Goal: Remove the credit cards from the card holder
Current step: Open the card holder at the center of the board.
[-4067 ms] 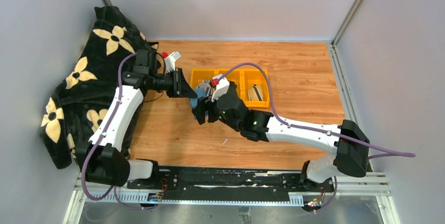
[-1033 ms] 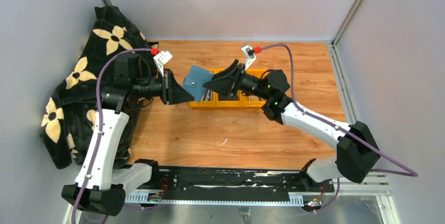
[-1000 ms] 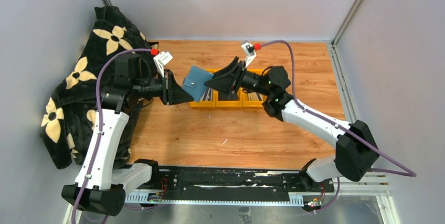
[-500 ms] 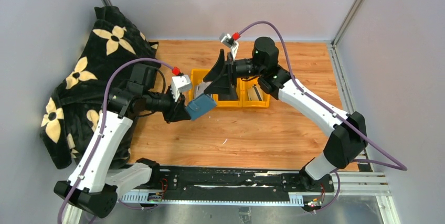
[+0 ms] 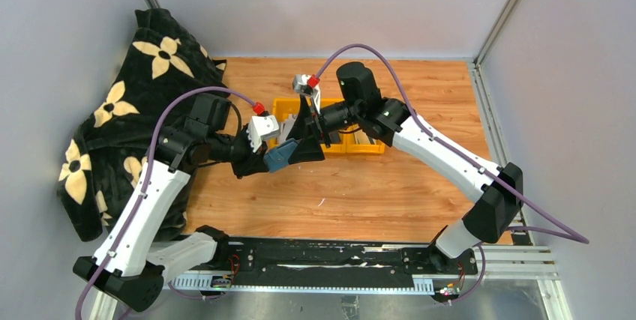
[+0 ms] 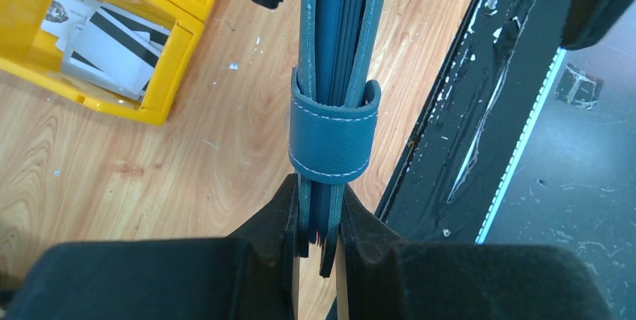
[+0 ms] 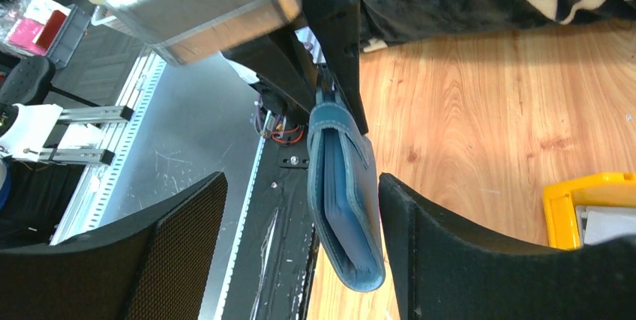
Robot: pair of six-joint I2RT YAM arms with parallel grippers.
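Observation:
The teal-blue card holder (image 5: 281,158) hangs in the air just in front of the yellow bins. It is folded shut, with its strap (image 6: 334,136) wrapped round the edge. My left gripper (image 6: 316,219) is shut on one end of it. My right gripper (image 7: 300,185) is open and straddles the holder's (image 7: 346,207) free folded end; its right finger is close to the cover and its left finger stands well off. Blue inner layers show edge-on, and I cannot tell whether any of them are cards. Several grey-white credit cards (image 6: 105,43) lie in a bin compartment.
Three joined yellow bins (image 5: 375,150) sit mid-table behind the grippers, and one (image 7: 559,207) shows at the right wrist view's edge. A black blanket with cream flowers (image 5: 120,103) is heaped at the left. The black base rail (image 5: 322,256) runs along the near edge.
My left gripper turned the holder and carried it a little towards the near edge. My right gripper opened wider and swung upward until its fingers straddled the holder's free end.

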